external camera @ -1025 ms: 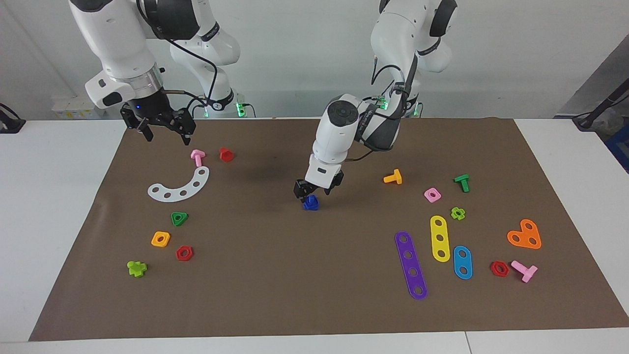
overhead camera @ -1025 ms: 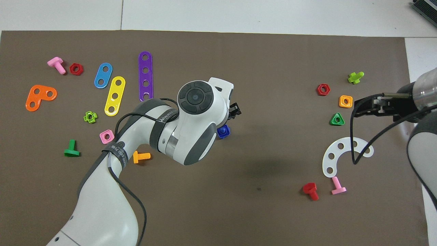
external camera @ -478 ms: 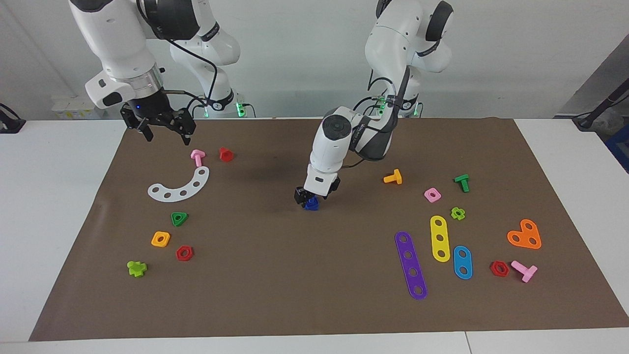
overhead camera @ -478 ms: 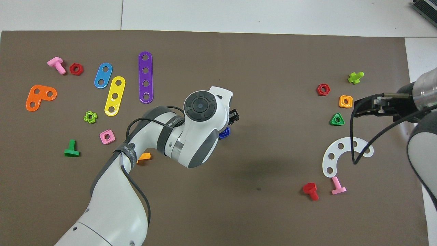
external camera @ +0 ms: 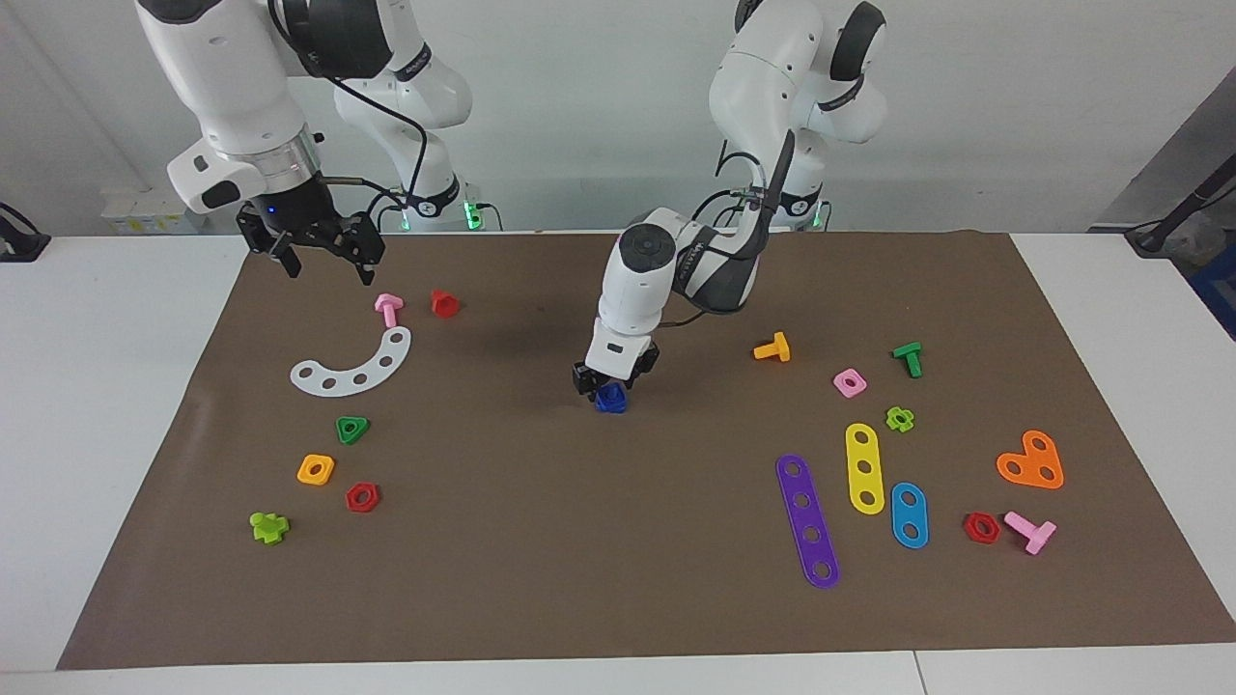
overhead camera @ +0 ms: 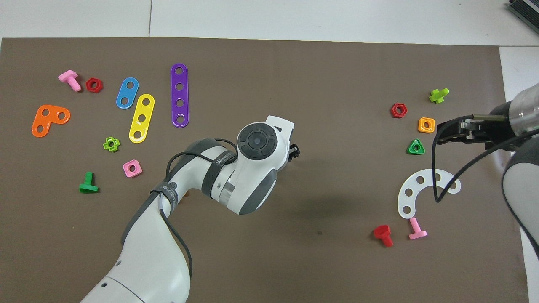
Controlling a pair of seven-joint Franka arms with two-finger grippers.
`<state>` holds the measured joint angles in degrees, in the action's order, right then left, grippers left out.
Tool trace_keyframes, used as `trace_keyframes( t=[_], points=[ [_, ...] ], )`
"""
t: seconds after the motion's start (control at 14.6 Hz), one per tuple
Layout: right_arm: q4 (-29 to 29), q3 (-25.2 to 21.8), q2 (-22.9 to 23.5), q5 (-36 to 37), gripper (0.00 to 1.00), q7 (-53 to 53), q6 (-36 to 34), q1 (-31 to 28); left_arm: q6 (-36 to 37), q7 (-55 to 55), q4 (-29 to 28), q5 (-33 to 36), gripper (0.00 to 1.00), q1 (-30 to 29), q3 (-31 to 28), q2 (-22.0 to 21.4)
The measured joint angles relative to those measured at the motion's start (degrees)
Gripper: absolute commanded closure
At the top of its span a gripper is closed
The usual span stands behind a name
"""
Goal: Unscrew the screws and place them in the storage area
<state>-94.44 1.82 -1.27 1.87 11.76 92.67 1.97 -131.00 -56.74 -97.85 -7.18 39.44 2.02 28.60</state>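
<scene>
Lowering toward the tabletop (external camera: 618, 598) since a second ago, the left arm's wrist now stands more upright, and the left end effector (external camera: 612, 377) has closed in directly over the dark-blue screw (external camera: 610, 399), which has stayed where it was. From the facing view the black fingers (external camera: 582, 378) straddle the top of the screw, one on each side and spread about the width of the piece; whether they press on it cannot be told. Seen from overhead, the arm's wrist now hides the screw completely, with only one black fingertip (overhead camera: 294, 150) poking out past the white housing.

Resting on the brown mat (external camera: 541, 541) near the middle of the tabletop, the screw lies well apart from the other toy parts. An orange bolt (external camera: 772, 348) lies toward the left arm's end, a little nearer to the robots than the screw; from overhead it is almost wholly covered by the forearm.

At its own end of the tabletop the right arm waits unchanged, its right end effector (external camera: 323, 261) raised above the mat's edge with fingers spread wide and nothing between them. A pink bolt (external camera: 388, 308) and a red bolt (external camera: 444, 303) lie just below it in the facing view, beside the white curved strip (external camera: 355, 365).
</scene>
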Motion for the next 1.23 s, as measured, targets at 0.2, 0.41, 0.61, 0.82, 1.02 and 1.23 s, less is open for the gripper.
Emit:
trace_keyframes(
  t=[0.2,0.41,0.61,0.82,1.02,1.23],
  points=[
    [0.0,0.0,0.0,0.0,0.00,0.0,0.0,0.0,-0.1,0.0,0.0,0.4,0.46,0.0,0.0,0.5],
    [0.0,0.0,0.0,0.0,0.00,0.0,0.0,0.0,-0.4,0.0,0.0,0.5,0.84,0.0,0.0,0.5],
    [0.0,0.0,0.0,0.0,0.00,0.0,0.0,0.0,-0.4,0.0,0.0,0.5,1.00,0.0,0.0,0.5],
    [0.0,0.0,0.0,0.0,0.00,0.0,0.0,0.0,-0.3,0.0,0.4,0.5,1.00,0.0,-0.2,0.5],
    [0.0,0.0,0.0,0.0,0.00,0.0,0.0,0.0,1.6,0.0,2.6,0.5,1.00,0.0,-0.7,0.5],
    [0.0,0.0,0.0,0.0,0.00,0.0,0.1,0.0,8.0,0.0,6.8,0.5,1.00,-0.4,-1.2,0.9]
  ],
)
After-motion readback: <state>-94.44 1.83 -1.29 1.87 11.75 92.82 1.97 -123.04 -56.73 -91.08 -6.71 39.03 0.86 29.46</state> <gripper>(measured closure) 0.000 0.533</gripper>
